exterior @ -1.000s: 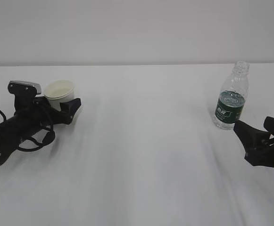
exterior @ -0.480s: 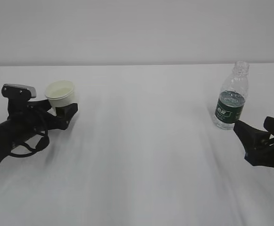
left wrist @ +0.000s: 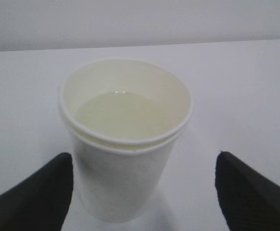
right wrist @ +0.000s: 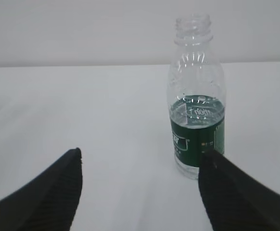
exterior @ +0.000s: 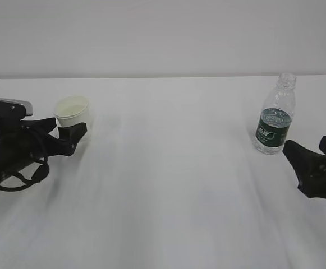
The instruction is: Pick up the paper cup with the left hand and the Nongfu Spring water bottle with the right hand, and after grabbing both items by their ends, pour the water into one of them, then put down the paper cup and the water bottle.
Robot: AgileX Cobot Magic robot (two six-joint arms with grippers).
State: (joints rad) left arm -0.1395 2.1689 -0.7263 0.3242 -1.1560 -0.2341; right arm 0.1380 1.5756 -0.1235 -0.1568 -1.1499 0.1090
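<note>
The white paper cup [exterior: 73, 111] stands upright on the table at the left, with pale water [left wrist: 125, 113] inside it. My left gripper [exterior: 62, 132] is open and low on the table. Its tips reach just to the near side of the cup [left wrist: 123, 178], with the left fingertip [left wrist: 58, 178] close beside the wall and the right one well clear. The uncapped Nongfu Spring water bottle [exterior: 274, 121] stands upright at the right, water up to the top of its green label [right wrist: 197, 137]. My right gripper [exterior: 315, 152] is open and empty, just in front of the bottle.
The white table [exterior: 174, 185] runs back to a plain pale wall [exterior: 163, 33]. Only the cup, the bottle and both black arms are on it, with a wide bare stretch between the two arms.
My left arm has drawn back to the left, so the cup is no longer deep between its jaws. The right gripper has slid slightly right. Cup and bottle have not moved.
</note>
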